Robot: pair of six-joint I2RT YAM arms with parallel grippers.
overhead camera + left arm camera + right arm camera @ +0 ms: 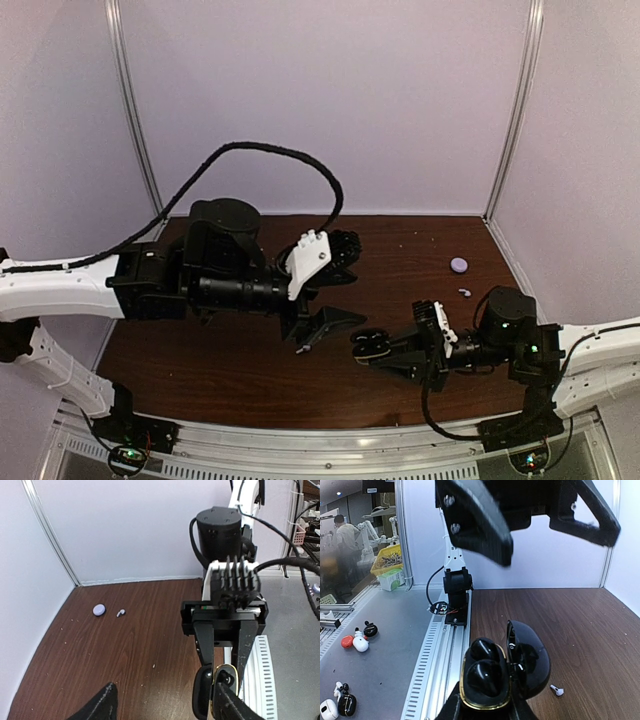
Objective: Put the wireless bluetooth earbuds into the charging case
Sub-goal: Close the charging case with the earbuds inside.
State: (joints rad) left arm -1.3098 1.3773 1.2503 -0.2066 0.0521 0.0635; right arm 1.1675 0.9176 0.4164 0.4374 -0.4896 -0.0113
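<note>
My right gripper (372, 346) is shut on the black, gold-rimmed charging case (485, 680), holding it above the table with its lid (532, 662) swung open. Two black earbuds (484, 672) sit in its wells. One white earbud (557, 690) lies on the wood just beyond the case, close under my left gripper's lower finger (335, 320). A second white earbud (120, 613) lies at the far right of the table. My left gripper (345, 285) hovers open left of the case with nothing between its fingers.
A small lilac round object (459, 265) lies near the second white bud by the right wall. White enclosure walls close in the back and sides. A slotted metal rail (435, 665) runs along the near edge.
</note>
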